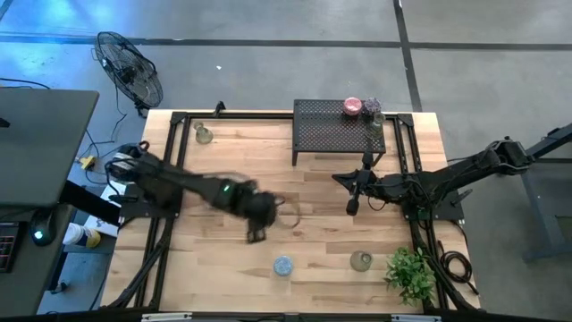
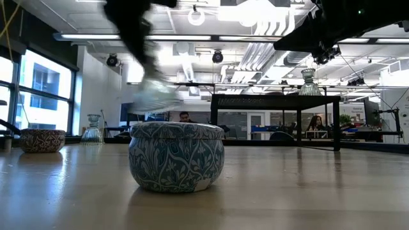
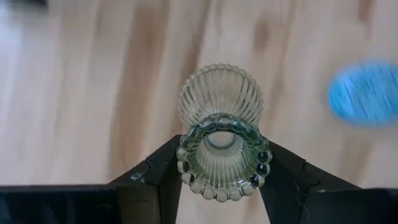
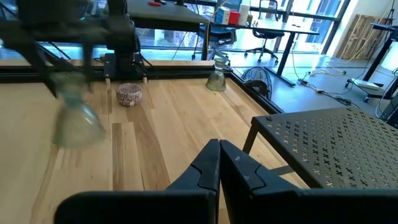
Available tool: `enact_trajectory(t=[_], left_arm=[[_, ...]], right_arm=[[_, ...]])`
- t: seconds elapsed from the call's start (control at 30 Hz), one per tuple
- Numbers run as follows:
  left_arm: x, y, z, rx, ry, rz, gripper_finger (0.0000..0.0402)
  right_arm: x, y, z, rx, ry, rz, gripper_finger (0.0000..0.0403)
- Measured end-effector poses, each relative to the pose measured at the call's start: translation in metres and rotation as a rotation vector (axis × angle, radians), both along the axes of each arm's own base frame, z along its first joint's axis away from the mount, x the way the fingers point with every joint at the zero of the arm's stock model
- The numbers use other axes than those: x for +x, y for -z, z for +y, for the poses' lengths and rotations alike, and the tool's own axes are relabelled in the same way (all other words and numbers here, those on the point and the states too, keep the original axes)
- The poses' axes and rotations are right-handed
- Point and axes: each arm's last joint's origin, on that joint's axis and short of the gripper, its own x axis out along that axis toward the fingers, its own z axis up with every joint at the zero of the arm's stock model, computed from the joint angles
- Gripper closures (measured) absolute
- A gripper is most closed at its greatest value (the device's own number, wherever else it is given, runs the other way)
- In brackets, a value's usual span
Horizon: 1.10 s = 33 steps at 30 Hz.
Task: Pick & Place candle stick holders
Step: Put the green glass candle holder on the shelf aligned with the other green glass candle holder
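The left gripper [image 3: 219, 186] pinches a clear ribbed candle holder [image 3: 221, 134] between its fingers, lifted above the table [image 1: 223, 259]. Past it lie a blue holder [image 1: 282, 266] and an olive one [image 1: 360, 260]. The right gripper [image 4: 219, 163] waits, pressed together, holding nothing. Farther off, three holders [image 1: 362, 109] sit on the black rack [image 1: 326, 134], and one more [image 1: 204, 134] stands alone. So about three look placed, and four are left.

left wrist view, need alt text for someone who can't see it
The left gripper is shut on a clear ribbed glass candle holder, a dark finger on each side of its beaded rim. Below is the light wooden table, with a blurred blue object near one edge.
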Motion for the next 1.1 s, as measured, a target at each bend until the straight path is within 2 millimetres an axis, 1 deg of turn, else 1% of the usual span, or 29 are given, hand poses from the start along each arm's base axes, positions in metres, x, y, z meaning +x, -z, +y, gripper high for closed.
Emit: enact_trajectory(t=[0.1, 0.2, 0.27, 0.33, 0.4, 0.5, 0.57, 0.67, 0.73, 0.87, 0.97, 1.03, 1.1], left_arm=[[0.024, 0.009, 0.028, 0.012, 0.069, -0.054, 0.0241], [0.047, 0.025, 0.05, 0.018, 0.122, -0.087, 0.0241], [0.056, 0.038, 0.062, 0.023, 0.142, -0.08, 0.0241], [0.067, 0.046, 0.071, 0.032, 0.149, -0.084, 0.0241], [0.073, 0.053, 0.078, 0.042, 0.154, -0.06, 0.0241], [0.082, 0.059, 0.084, 0.055, 0.163, -0.064, 0.0241], [0.085, 0.06, 0.084, 0.055, 0.18, -0.066, 0.0241], [0.086, 0.061, 0.085, 0.062, 0.188, -0.068, 0.0239], [0.087, 0.061, 0.085, 0.062, 0.18, -0.078, 0.0226], [0.087, 0.061, 0.084, 0.05, 0.159, -0.075, 0.0185], [0.087, 0.062, 0.083, 0.032, 0.176, -0.076, 0.0159], [0.084, 0.057, 0.083, 0.032, 0.208, -0.079, 0.0147], [0.08, 0.046, 0.083, 0.048, 0.237, -0.105, 0.0142]], right_arm=[[0.0, 0.0, 0.0, -0.001, 0.0, 0.002, 0.0403], [0.0, 0.0, 0.0, -0.001, 0.0, 0.005, 0.0403], [0.0, 0.001, 0.0, -0.001, 0.0, 0.006, 0.0403], [0.0, 0.0, 0.0, -0.001, 0.0, 0.004, 0.0403], [0.0, 0.0, 0.0, 0.0, 0.001, 0.0, 0.0403], [0.0, -0.001, 0.0, 0.002, 0.0, -0.008, 0.0403], [0.0, -0.001, 0.0, 0.004, 0.001, -0.013, 0.0403], [0.0, -0.002, 0.0, 0.006, 0.001, -0.019, 0.0403], [0.0, -0.002, 0.0, 0.005, 0.002, -0.018, 0.0403], [0.0, -0.002, 0.0, 0.005, 0.003, -0.018, 0.0403], [0.0, -0.002, 0.0, 0.005, 0.004, -0.018, 0.0403], [0.0, -0.002, 0.0, 0.005, 0.004, -0.019, 0.0403], [0.0, -0.002, 0.0, 0.011, 0.005, -0.021, 0.0403]])
